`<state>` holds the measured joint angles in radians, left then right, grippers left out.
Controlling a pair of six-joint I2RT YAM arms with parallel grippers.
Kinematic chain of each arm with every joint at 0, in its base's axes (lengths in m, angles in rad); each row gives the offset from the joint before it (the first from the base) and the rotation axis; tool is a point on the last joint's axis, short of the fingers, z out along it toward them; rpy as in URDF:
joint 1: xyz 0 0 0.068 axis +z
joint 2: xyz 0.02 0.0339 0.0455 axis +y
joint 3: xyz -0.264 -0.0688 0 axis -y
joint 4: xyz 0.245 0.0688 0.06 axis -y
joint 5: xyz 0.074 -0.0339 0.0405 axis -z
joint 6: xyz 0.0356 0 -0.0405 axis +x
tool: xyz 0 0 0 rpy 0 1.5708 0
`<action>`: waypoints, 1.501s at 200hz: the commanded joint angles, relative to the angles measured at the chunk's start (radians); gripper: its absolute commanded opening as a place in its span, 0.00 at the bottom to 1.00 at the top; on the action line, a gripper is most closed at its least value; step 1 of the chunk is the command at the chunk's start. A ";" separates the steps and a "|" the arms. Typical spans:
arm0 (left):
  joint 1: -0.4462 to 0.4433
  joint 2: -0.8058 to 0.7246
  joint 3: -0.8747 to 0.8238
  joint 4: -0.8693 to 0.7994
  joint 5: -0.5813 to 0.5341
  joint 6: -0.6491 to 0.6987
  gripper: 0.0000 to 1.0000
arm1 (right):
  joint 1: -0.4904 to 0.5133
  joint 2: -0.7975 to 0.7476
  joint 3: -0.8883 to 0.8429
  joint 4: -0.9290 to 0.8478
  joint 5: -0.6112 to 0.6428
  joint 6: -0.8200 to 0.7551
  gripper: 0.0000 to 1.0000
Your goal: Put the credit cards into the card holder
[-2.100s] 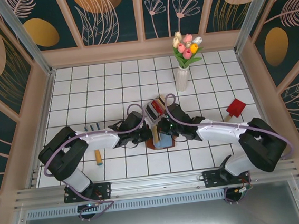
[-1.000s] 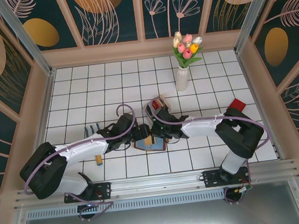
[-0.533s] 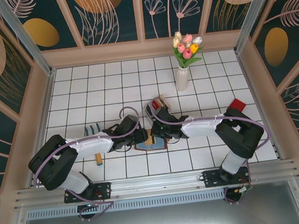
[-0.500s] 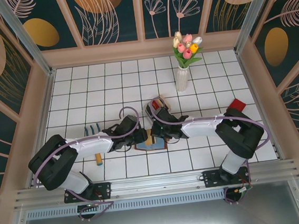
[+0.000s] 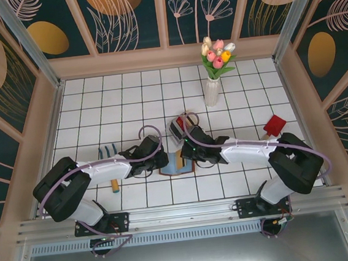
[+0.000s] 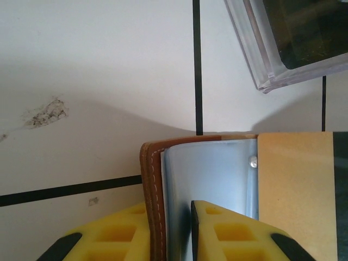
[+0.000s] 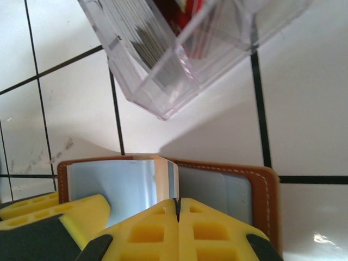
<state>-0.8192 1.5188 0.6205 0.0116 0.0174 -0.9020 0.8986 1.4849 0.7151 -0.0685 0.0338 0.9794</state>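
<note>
The card holder [image 5: 178,164], an open brown leather wallet with grey-blue lining, lies on the white tiles between both grippers. My left gripper [image 5: 159,159] [image 6: 168,207] is part open around its raised left flap [image 6: 153,196], one yellow finger on the leather outside and one against the lining. My right gripper [image 5: 186,156] [image 7: 178,202] is shut on one credit card [image 7: 166,178], which stands on edge over the wallet's middle fold. Its tan face [image 6: 293,190] is turned toward the left wrist camera. More credit cards, red [image 7: 184,16] and dark grey [image 7: 145,41], sit in a clear plastic box [image 5: 181,126].
The clear box [image 6: 261,60] lies just beyond the wallet. A white vase of tulips [image 5: 213,88] stands behind it, and a red toy shovel [image 5: 274,126] lies to the right. A small blue fork [image 5: 107,150] and a wooden piece [image 5: 114,185] lie by the left arm.
My left gripper's jaws have opened a little around the wallet's left flap. The right arm has swung its elbow outward, its gripper still holding the card over the wallet.
</note>
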 commanded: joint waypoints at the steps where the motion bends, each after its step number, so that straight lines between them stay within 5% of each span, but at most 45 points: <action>1: -0.004 0.022 -0.003 -0.009 0.001 0.010 0.23 | 0.004 -0.025 -0.041 -0.024 0.019 0.007 0.02; 73: -0.004 0.038 -0.004 0.001 0.022 0.005 0.25 | 0.013 0.087 -0.042 0.120 -0.014 0.044 0.02; 142: -0.003 0.025 -0.011 -0.008 0.011 -0.005 0.26 | 0.027 0.015 -0.030 -0.049 0.056 0.029 0.02; 300: -0.005 0.014 -0.018 -0.004 0.021 -0.003 0.27 | 0.089 0.088 0.016 0.013 0.097 0.053 0.01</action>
<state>-0.8181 1.5372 0.6205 0.0223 0.0242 -0.9028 0.9749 1.5867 0.7238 -0.0036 0.1055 1.0210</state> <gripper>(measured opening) 0.249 0.057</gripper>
